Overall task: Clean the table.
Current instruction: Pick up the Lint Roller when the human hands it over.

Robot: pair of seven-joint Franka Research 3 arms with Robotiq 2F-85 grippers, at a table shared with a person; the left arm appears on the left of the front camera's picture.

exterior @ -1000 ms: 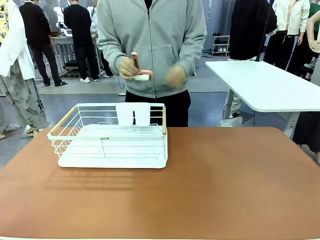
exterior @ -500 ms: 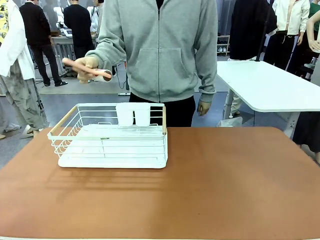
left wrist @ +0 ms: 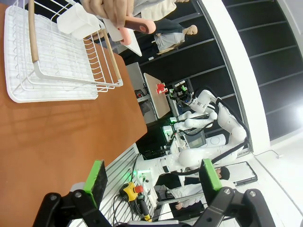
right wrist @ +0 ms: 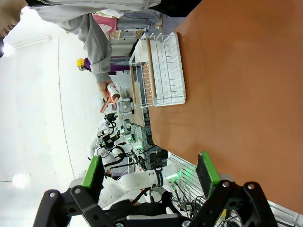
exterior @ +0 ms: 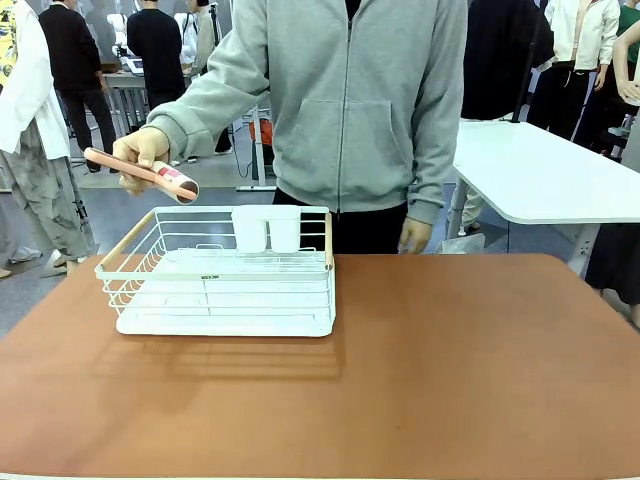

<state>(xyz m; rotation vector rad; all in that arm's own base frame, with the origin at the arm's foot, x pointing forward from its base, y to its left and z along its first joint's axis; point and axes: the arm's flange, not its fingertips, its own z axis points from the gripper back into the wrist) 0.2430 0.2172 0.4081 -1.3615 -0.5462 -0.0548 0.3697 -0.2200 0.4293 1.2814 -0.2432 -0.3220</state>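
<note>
The table (exterior: 450,380) fills the lower part of the front view. Its reddish-brown matte top is smooth, with a thin pale edge along the near side and rounded far corners. A white wire rack (exterior: 225,290) with wooden handles stands on the table's left half, toward the far side, and throws a faint shadow on the top. A white two-part cup (exterior: 266,228) hangs at the rack's far rim. A person in a grey hoodie stands at the far edge. One hand (exterior: 138,148) holds a pink-handled roller (exterior: 160,175) in the air above the rack's far left corner, apart from it. The other hand (exterior: 413,235) hangs just behind the table's far edge. A white table (exterior: 540,170) stands behind to the right, on a grey floor (exterior: 200,195) where other people stand. The left gripper (left wrist: 152,177) hangs near the table's edge with its fingers spread and nothing between them. The right gripper (right wrist: 148,170) is likewise spread and holds nothing.
</note>
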